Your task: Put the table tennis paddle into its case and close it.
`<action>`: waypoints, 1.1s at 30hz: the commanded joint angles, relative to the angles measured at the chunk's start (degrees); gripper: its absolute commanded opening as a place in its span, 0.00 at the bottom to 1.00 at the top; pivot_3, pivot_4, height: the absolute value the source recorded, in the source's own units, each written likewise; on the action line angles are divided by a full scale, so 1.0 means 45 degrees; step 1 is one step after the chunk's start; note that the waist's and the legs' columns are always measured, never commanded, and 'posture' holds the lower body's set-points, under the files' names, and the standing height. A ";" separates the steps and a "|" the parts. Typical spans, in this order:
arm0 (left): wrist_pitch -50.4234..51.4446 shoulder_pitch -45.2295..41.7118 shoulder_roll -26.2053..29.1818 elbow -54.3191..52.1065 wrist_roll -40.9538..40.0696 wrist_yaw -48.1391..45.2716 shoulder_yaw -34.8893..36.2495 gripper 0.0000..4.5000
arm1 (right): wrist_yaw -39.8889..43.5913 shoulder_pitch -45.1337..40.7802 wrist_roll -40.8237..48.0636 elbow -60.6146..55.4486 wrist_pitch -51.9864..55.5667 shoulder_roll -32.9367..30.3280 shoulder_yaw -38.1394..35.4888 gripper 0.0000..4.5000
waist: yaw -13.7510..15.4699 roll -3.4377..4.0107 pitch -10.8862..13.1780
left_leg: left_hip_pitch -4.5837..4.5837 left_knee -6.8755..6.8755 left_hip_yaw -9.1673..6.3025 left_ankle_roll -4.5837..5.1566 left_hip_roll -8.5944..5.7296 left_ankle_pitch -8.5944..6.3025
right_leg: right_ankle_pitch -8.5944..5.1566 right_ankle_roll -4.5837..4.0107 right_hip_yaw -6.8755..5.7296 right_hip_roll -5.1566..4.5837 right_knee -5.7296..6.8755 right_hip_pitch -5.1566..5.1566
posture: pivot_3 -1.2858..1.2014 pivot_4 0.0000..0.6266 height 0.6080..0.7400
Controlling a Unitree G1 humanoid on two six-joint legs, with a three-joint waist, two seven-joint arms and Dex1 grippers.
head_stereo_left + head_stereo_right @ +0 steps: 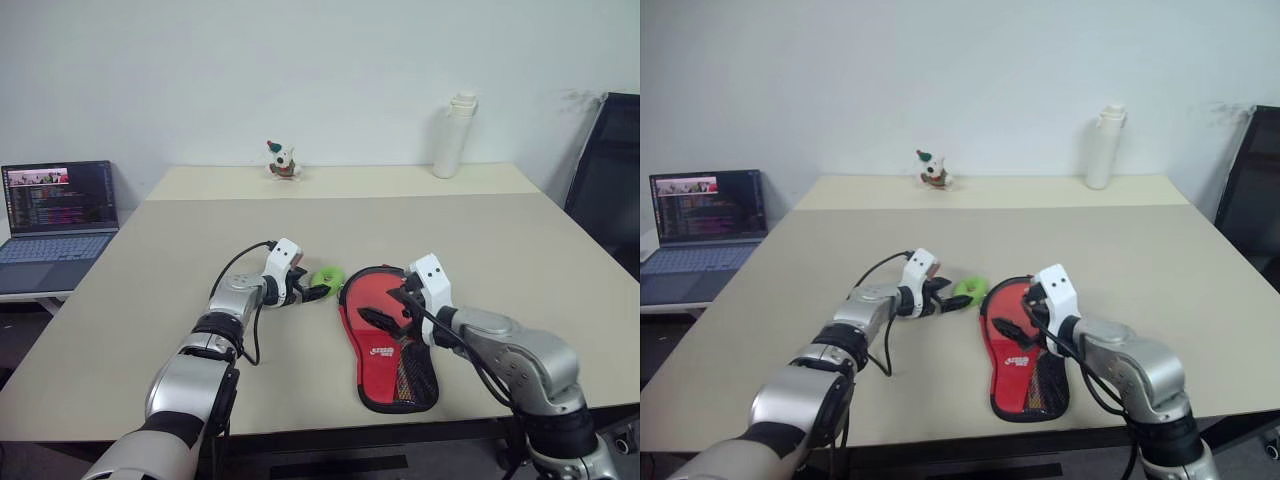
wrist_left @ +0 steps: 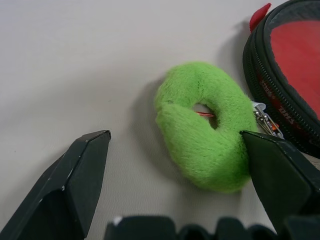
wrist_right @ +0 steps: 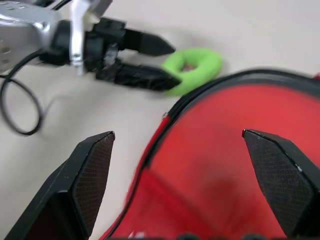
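Beige, matte, rectangular surface [image 1: 470,225] carrying the following items.

Item one: soft paddle-shaped zip case [image 1: 385,340], red with black edging, a black mesh panel and small white lettering toward its narrow end. It lies flat near the front edge, a little right of centre, narrow end toward that edge. Its round end is zipped shut, and a smooth red face shows there; whether that is the table tennis paddle or part of the case itself cannot be told.

Item two: fuzzy lime-green ring-shaped charm [image 2: 205,145], lying on the surface just beside the round end of the case, on its left. A small metal clip at the ring reaches toward the case's zip edge.

Item three: left end effector [image 1: 312,291], two black fingers spread apart and holding nothing. It lies low over the surface, pointing right at the green ring; in the left wrist view one fingertip [image 2: 272,170] is against the ring's fur, the other well clear.

Item four: right end effector [image 1: 388,308], fingers likewise spread and empty, poised over the round end of the case.

Along the far edge: small plush figure with a red and green cap [image 1: 283,160], left of centre; tall white bottle [image 1: 454,135], upright, right of centre.

Off the surface, left: open laptop [image 1: 57,222].
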 commanded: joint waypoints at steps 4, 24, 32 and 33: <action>-0.0054 0.0216 -0.0144 -0.0125 0.0203 -0.0253 0.0036 1.00 | 0.0111 -0.0878 -0.1605 0.2410 -0.2257 0.0804 0.0907 1.00 | 0.0011 -0.0004 -0.0002 | -0.0011 -0.0002 -0.0005 0.0000 0.0001 0.0000 | 0.0034 -0.0059 -0.0010 -0.0001 -0.0007 -0.0002 | 0.52 0.24 1.00; 0.0120 0.0298 -0.0223 -0.0264 0.0228 -0.0567 0.0082 0.05 | 0.0154 -0.0057 -0.3155 0.2843 -0.3067 0.0932 0.1328 1.00 | -0.0002 -0.0006 -0.0006 | -0.0001 0.0008 -0.0014 -0.0001 0.0003 0.0001 | 0.0037 -0.0064 -0.0026 -0.0007 0.0016 0.0003 | 0.52 0.24 1.00; -0.0464 -0.0563 -0.0166 -0.0034 0.0647 -0.0107 -0.0088 0.00 | 0.0506 0.0864 -0.4197 0.3327 -0.3589 0.0514 0.1926 1.00 | -0.0004 -0.0012 -0.0011 | 0.0013 0.0012 -0.0021 -0.0002 0.0001 0.0002 | 0.0033 -0.0056 -0.0032 -0.0005 0.0017 0.0021 | 0.52 0.24 1.00; -0.0566 -0.0794 -0.0163 0.0118 0.0777 0.0125 -0.0107 0.00 | 0.0566 0.0949 -0.4263 0.3344 -0.3615 0.0492 0.1958 1.00 | 0.0000 -0.0014 -0.0012 | 0.0013 0.0012 -0.0023 -0.0002 0.0001 0.0002 | 0.0033 -0.0056 -0.0035 -0.0005 0.0015 0.0023 | 0.52 0.24 1.00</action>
